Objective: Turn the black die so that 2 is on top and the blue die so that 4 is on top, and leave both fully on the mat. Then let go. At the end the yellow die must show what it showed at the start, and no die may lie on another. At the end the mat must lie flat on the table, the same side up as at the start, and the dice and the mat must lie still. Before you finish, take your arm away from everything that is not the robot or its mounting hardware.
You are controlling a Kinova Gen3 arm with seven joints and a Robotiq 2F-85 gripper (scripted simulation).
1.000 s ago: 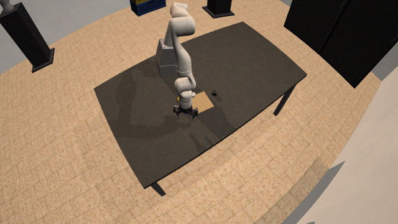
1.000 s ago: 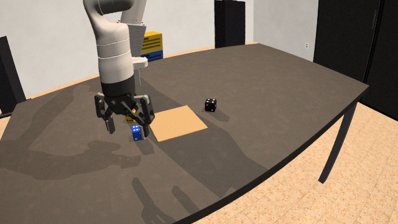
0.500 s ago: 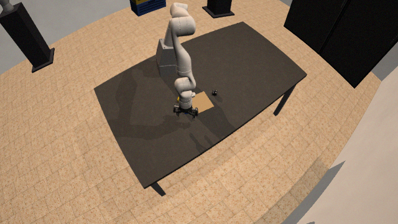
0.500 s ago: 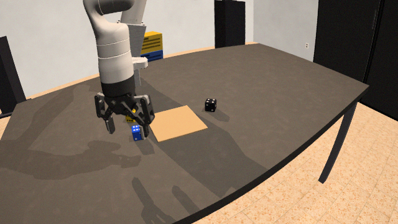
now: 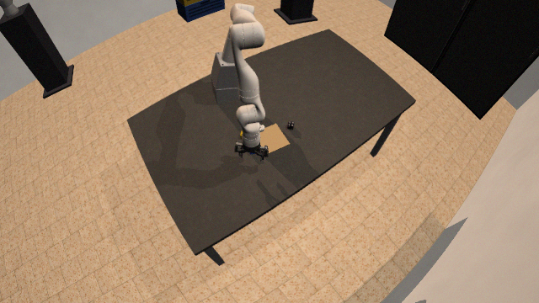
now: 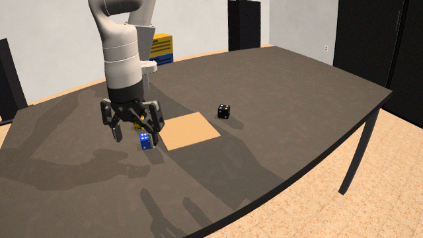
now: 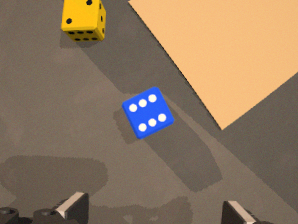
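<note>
Beside tan mat (image 5: 275, 138) (image 6: 190, 130) (image 7: 230, 55), off it: blue die (image 6: 145, 141) (image 7: 148, 113), six up, four still wanted. Gripper (image 5: 252, 156) (image 6: 136, 139) (image 7: 154, 213) above, fingers wide apart, nothing held, presumably for grasp. Yellow die (image 6: 138, 125) (image 7: 80, 17) near, likely needing berth. Black die (image 5: 290, 125) (image 6: 223, 112) beyond mat's other side, also awaiting turn.

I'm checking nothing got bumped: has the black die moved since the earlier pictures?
No. The black die sits in the same spot beside the mat.
</note>
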